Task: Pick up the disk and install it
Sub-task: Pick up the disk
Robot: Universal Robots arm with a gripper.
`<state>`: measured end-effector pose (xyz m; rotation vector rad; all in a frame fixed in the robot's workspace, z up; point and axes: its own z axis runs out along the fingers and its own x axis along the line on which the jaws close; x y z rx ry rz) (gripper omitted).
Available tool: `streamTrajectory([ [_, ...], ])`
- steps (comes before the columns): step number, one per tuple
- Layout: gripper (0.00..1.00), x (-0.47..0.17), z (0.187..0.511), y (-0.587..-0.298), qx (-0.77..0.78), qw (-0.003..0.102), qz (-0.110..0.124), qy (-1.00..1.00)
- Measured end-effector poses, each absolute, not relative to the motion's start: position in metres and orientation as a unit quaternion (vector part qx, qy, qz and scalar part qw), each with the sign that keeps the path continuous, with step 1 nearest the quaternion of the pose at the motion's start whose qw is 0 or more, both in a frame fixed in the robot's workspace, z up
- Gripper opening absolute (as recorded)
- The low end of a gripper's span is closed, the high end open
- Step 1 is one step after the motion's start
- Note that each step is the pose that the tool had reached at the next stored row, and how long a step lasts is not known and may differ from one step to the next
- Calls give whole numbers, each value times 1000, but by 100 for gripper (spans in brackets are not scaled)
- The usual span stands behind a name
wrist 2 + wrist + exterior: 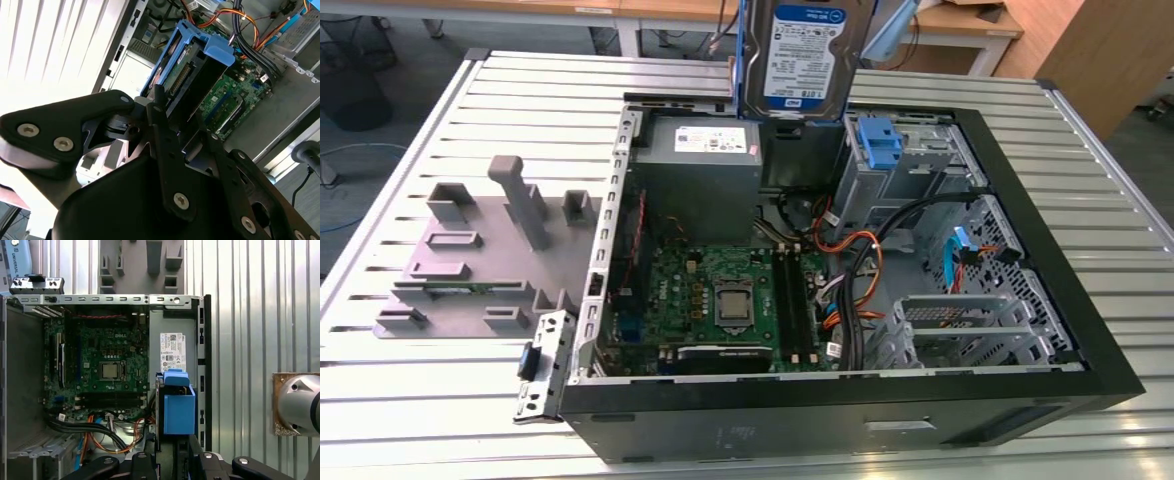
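Carry step, by judgement: pick done, install not yet done. Pinching the disk (pixel 798 55) across its flat faces with the gripper (pixel 179 107); black fingers (pixel 162 125) pressed to either side of it in both wrist views, blue carrier end pointing away from the wrist toward the open computer case (pixel 854 425). In the exterior view, held at 12 o'clock, standing on edge, label toward the camera, above the case's far wall and touching nothing inside. Toward 7 o'clock from it, near, the grey power supply (pixel 704 150). Toward 4 o'clock, near, the drive cage (pixel 927 150) with a lone blue bracket (pixel 881 140). Farther along 6 o'clock, well apart, the motherboard (pixel 720 295). At 9 o'clock of the case, on the slatted table (pixel 1107 200), a grey fixture plate (pixel 480 250). For seating, by judgement: calls for rails square to a free bay, a path clear of the orange and black cables (pixel 854 255), and a grip firm enough to stop any tilt.
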<state>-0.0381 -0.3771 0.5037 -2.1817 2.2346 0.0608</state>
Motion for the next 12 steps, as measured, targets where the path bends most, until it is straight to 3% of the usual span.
streamTrajectory([
  [12, 35, -38, 504, -381, -698, 9, 19, 715],
])
